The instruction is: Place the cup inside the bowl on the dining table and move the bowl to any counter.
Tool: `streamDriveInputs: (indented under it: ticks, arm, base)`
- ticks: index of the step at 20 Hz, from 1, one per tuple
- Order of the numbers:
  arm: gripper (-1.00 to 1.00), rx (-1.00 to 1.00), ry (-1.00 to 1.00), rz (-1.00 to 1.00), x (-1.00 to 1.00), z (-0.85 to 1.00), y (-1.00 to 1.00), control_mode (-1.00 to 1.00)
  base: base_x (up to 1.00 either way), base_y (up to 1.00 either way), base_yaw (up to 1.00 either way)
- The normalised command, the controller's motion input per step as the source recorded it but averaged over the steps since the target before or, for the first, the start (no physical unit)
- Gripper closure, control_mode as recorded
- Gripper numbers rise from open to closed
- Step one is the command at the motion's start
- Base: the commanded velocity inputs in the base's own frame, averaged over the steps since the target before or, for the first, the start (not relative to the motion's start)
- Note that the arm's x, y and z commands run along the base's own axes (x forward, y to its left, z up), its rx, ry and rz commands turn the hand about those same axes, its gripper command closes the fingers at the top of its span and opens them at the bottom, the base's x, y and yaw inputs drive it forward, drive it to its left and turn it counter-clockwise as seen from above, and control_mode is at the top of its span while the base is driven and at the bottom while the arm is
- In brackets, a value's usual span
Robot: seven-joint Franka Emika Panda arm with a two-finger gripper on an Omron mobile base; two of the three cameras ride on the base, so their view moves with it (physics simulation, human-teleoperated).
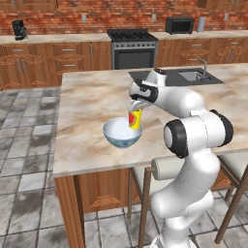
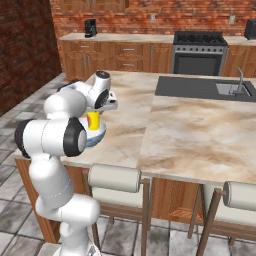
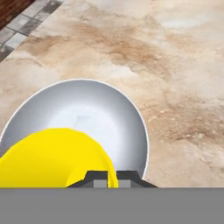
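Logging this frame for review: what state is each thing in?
Cup: held upright over the bowl's edge, not released.
Bowl: upright on the table, nothing resting in it.
Gripper: shut on the cup.
Table: bears the bowl.

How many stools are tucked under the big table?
2, seen from the right base view: one stool beside the robot's body, another toward the table's right end. More could be hidden beyond the picture's edge.
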Motion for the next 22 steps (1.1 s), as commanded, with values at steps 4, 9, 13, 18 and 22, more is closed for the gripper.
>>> streamDriveInputs:
  ticks: [4, 9, 13, 18, 22]
  arm:
    - [1.00, 0.00, -0.01, 0.00, 0.00, 0.00, 0.42, -1.00]
    - [1.00, 0.00, -0.02, 0.00, 0.00, 0.00, 0.43, -1.00]
    - [1.00, 0.00, 0.00, 0.00, 0.00, -0.06, 0.22, -1.00]
    - [1.00, 0.00, 0.00, 0.00, 0.00, -0.20, 0.04, -1.00]
    - [1.00, 0.00, -0.05, 0.00, 0.00, -0.16, 0.00, -1.00]
  base:
    - [0.00, 0.00, 0.00]
    - [0.00, 0.00, 0.00]
    - [0.00, 0.00, 0.00]
    - [0.00, 0.00, 0.00]
    - [0.00, 0.00, 0.00]
